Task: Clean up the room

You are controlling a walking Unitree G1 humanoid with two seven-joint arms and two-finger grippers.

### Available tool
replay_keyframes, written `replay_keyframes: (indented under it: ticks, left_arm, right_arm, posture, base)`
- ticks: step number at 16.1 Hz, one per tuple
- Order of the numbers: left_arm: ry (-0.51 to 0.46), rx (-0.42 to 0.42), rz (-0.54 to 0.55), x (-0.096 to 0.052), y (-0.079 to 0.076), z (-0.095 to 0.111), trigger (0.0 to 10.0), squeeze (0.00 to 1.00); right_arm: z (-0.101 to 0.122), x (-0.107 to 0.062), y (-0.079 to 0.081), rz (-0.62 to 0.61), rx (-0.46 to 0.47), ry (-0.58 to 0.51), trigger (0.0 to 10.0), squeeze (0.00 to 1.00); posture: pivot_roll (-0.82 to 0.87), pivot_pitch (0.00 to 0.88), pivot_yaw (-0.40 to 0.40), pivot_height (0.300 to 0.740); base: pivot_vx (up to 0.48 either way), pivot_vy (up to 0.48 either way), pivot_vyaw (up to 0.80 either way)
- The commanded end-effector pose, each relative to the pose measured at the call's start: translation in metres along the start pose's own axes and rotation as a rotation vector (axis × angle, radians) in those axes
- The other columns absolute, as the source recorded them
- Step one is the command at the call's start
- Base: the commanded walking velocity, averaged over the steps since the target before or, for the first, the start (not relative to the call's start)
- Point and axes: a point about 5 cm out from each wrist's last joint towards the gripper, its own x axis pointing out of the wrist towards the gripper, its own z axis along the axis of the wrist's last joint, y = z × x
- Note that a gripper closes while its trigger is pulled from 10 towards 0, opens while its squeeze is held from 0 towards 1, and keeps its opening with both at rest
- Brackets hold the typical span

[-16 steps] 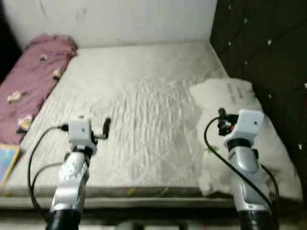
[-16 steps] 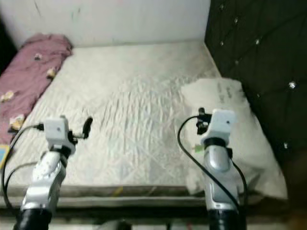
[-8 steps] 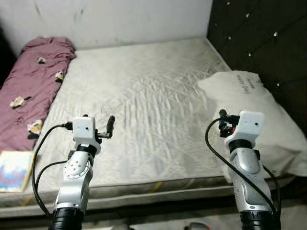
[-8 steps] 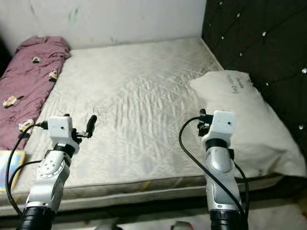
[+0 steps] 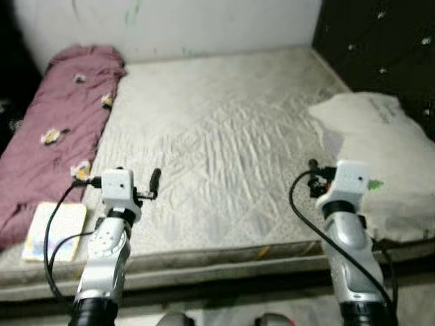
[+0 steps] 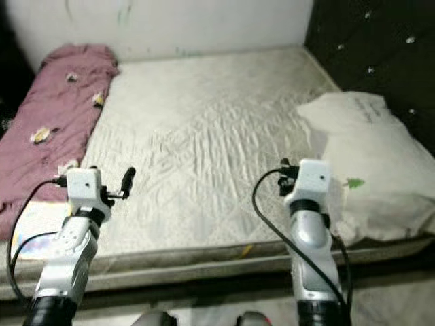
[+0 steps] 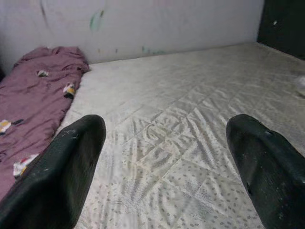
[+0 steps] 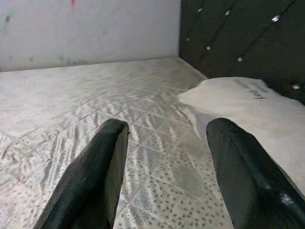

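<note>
Mattress (image 5: 224,136): purple blanket (image 5: 61,129) along left edge, book (image 5: 58,229) at near-left corner, white pillow (image 5: 380,149) at right edge. Left gripper (image 7: 162,167) and right gripper (image 8: 162,176) hover empty, jaws apart.

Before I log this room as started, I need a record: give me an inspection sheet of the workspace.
Surface: bare quilted off-white mattress, wrinkled in the middle.
Job's things: crumpled maroon patterned blanket along the mattress's left edge; white pillow at the right edge by the headboard; flat colourful book at the near left corner.
Clutter: nothing seen.
Grippers: left gripper open, empty, over the mattress; right gripper open, empty, beside the pillow.
Cables: black cable looped at the left wrist, another at the right.
Surroundings: white wall; dark tufted headboard.
</note>
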Motion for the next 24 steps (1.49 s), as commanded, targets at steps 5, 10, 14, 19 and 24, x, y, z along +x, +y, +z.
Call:
replay_keyframes:
  ticks: [5, 10, 14, 19, 24]
  left_arm:
    - [-0.005, 0.017, 0.025, -0.0006, 0.0092, 0.0024, 10.0, 0.0]
    - [-0.006, 0.014, 0.024, 0.0001, 0.0084, 0.0019, 10.0, 0.0]
    - [-0.053, 0.062, 0.005, -0.0006, 0.0069, 0.0073, 10.0, 0.0]
    - [-0.083, 0.017, -0.065, -0.0039, 0.0032, 0.0098, 10.0, 0.0]
    - [-0.089, 0.012, -0.081, -0.0047, 0.003, 0.0103, 10.0, 0.0]
  right_arm:
    - [0.004, -0.0003, 0.0087, 0.032, 0.008, -0.011, 10.0, 0.0]
    - [0.0031, 0.0004, 0.008, 0.033, -0.003, -0.003, 10.0, 0.0]
    - [0.002, 0.0005, 0.0093, 0.044, -0.005, 0.003, 10.0, 0.0]
    - [0.0005, -0.0007, 0.0107, 0.053, -0.008, 0.01, 10.0, 0.0]
    - [0.0013, 0.0006, 0.0118, 0.058, -0.008, 0.008, 10.0, 0.0]
  posture:
    - [-0.09, 0.0, 0.065, 0.74]
    - [-0.09, 0.0, 0.061, 0.74]
    - [-0.09, 0.0, 0.059, 0.74]
    - [-0.09, 0.0, 0.059, 0.74]
    - [-0.09, 0.0, 0.059, 0.74]
  base:
    - [0.0, 0.48, 0.0]
    - [0.0, 0.48, 0.0]
    - [0.0, 0.24, 0.0]
    - [0.0, 0.0, 0.0]
    - [0.378, 0.0, 0.0]
